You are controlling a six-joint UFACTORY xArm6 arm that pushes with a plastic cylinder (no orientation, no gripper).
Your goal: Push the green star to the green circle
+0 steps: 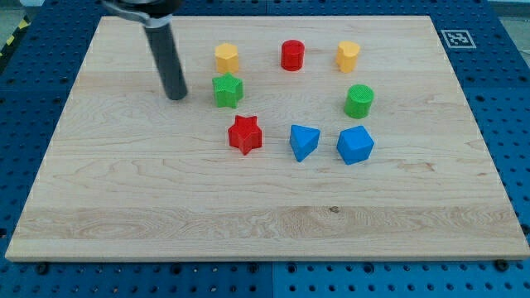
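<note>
Board state, camera view, the only one: pale wooden board (124, 190) on a blue perforated bench (25, 281), eight small plastic blocks in a loose ring toward the view's top centre. I carry no jaws, so there is nothing to open or close; I end in a straight dark rod, and my tip (176, 97) rests on the wood just to the view's left of the green star-shaped block (228, 89), close to it but with a sliver of board between, as far as I can tell. The green star sits on the ring's left side. The green circular block (359, 101) sits on the ring's right side, well apart from the star, at nearly the same height in the view. Other blocks: yellow block (227, 57) above the star, red cylinder (292, 55) at the top, second yellow block (349, 55) above the green circle, red star (245, 134) below the green star, two blue blocks, shapes uncertain, one at bottom centre (304, 141), one at bottom right (355, 145). Progress, my judgement: approach done, push not begun; the whole travel across the ring's open middle is left. A push toward the view's right looks right, since the lane between the red cylinder and the red star appears unobstructed.
</note>
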